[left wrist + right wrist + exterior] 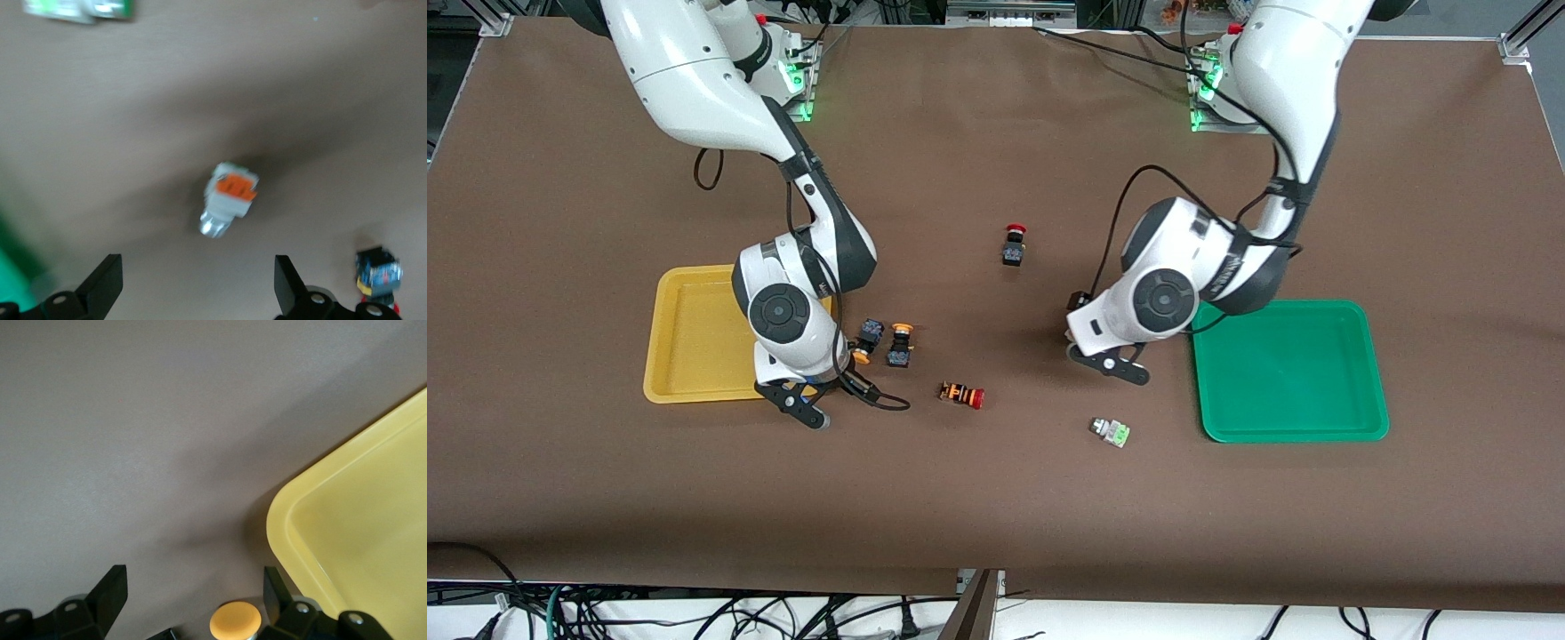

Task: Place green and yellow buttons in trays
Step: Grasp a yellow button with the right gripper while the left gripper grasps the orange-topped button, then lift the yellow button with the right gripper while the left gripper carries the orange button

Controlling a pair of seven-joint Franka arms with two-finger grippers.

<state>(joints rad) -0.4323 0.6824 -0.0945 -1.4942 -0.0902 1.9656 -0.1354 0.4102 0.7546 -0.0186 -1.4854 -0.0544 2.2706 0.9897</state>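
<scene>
2 trays (1360,427), 6 switches (1111,432), 2 tools (1110,359).

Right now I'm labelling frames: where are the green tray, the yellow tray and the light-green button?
green tray (1294,373), front view, bare floor.
yellow tray (694,338), front view, bare floor.
light-green button (1111,432), front view, body.

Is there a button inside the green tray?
No, the green tray shows only bare green plastic, and the light-green button lies on the table beside it.

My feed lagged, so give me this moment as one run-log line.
left gripper: open, over orange-block switch | right gripper: open, beside yellow tray corner, above yellow-cap button | green tray: no buttons visible
</scene>
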